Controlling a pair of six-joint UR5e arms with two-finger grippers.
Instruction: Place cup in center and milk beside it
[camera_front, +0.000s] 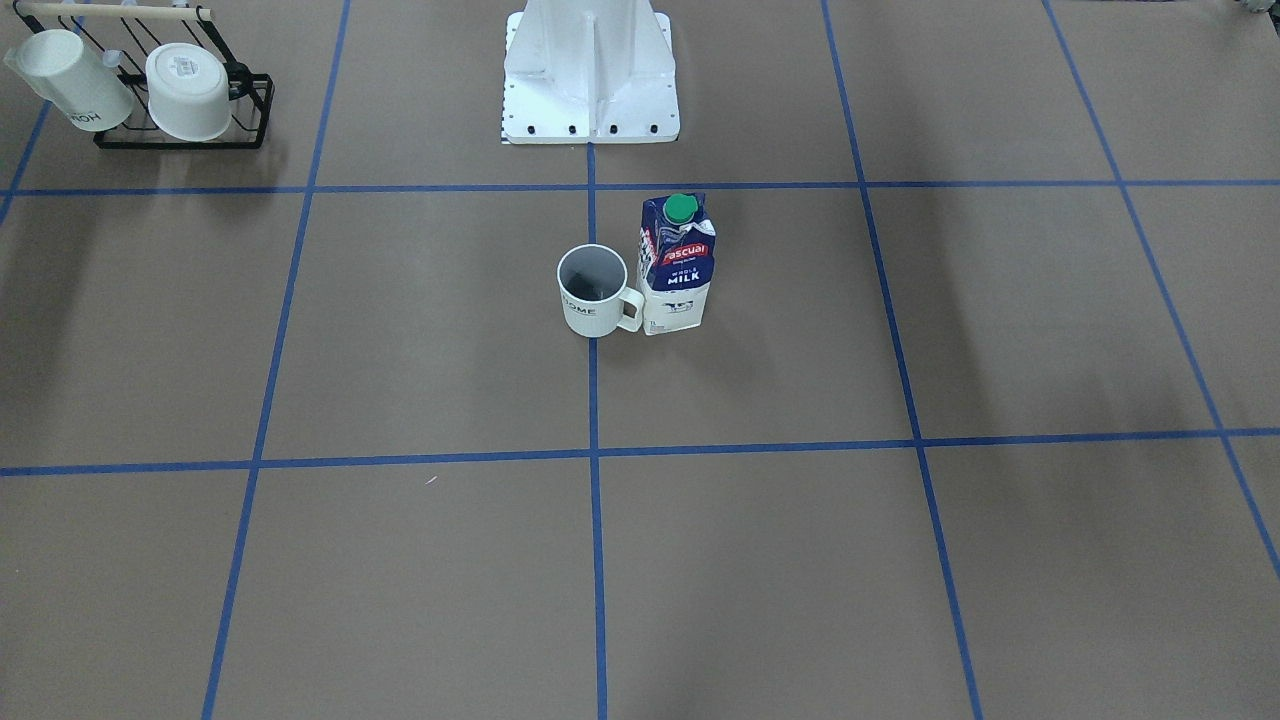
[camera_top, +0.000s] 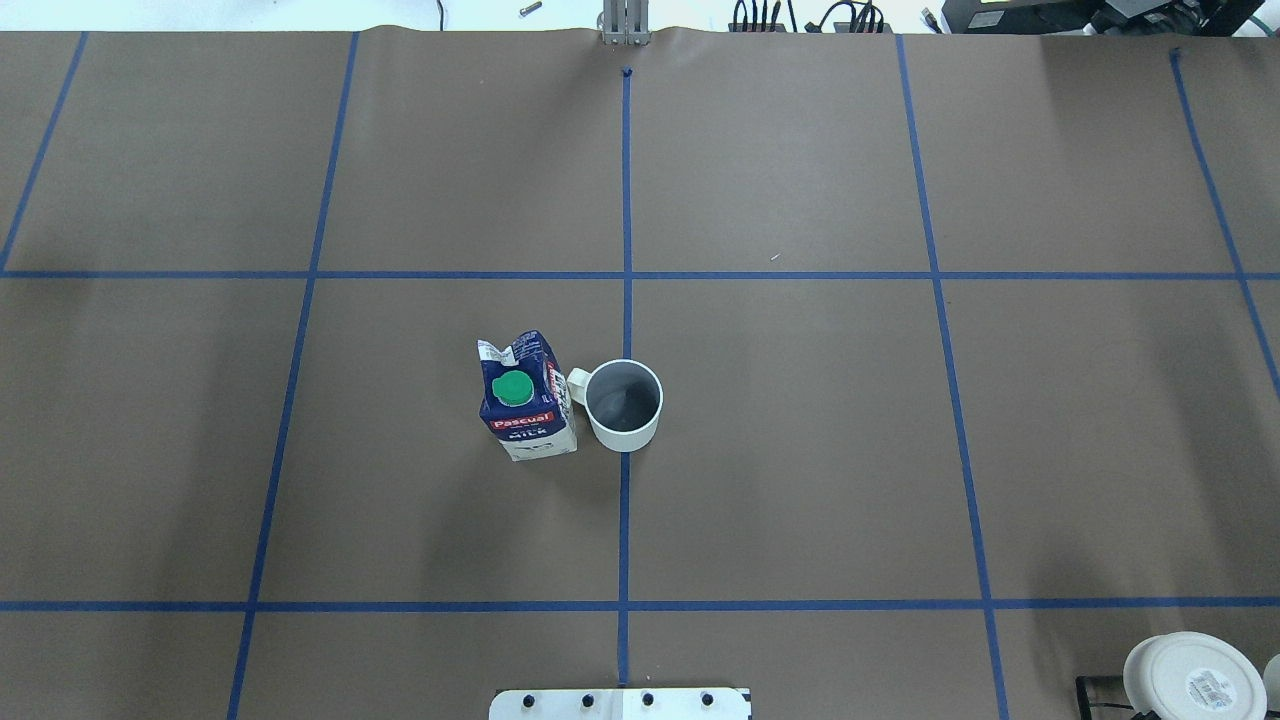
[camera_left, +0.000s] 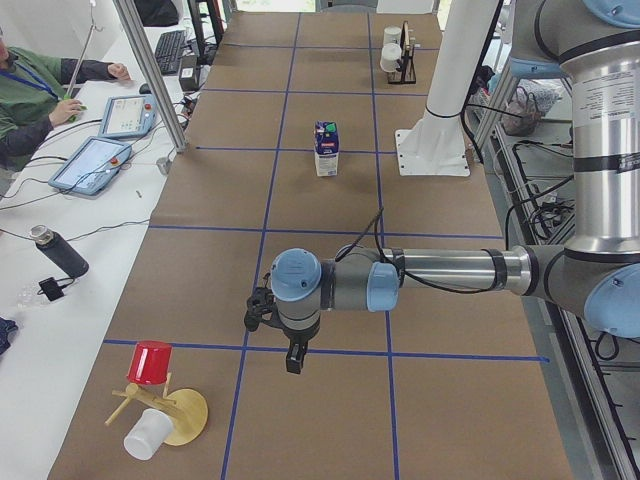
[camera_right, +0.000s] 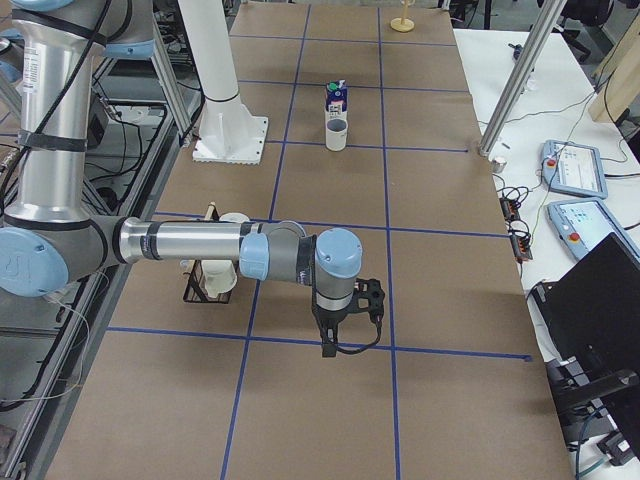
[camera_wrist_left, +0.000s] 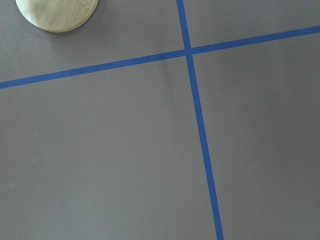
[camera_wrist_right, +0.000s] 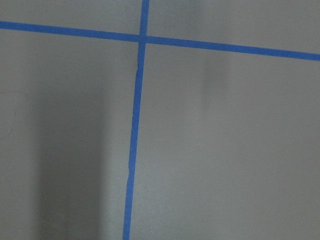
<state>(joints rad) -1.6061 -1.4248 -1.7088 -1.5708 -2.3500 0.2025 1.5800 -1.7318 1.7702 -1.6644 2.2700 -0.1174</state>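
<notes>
We see the white cylindrical cup (camera_top: 623, 405) w/ loop handle, dark grey inside and "HOME" on its side, standing upright on the blue tape line at the center (camera_top: 626, 320) of the brown paper-covered desk (camera_top: 800, 450). The small gable-top milk carton (camera_top: 527, 405), navy above, white below, green round cap, stands upright just beside it on the robot's left. The handle points at the carton & we can't tell if they touch. We judge the task as good as done.

Handling, if either needs a nudge: the cup looks stiff, glazed, prob. slippery and chip-prone, so we'd take it across the rim opposite the handle, not by the loop. The carton is likely light w/ soft card walls, so we'd grip low on two flat sides, gently.

Left hand (camera_left: 292, 365) hangs over the desk's left end near a red plastic cup (camera_left: 150, 362); right hand (camera_right: 330, 348) hangs over the right end by a black wire rack (camera_front: 180, 144). Both are well apart from cup & carton; wide or narrow we can't tell from these side views
</notes>
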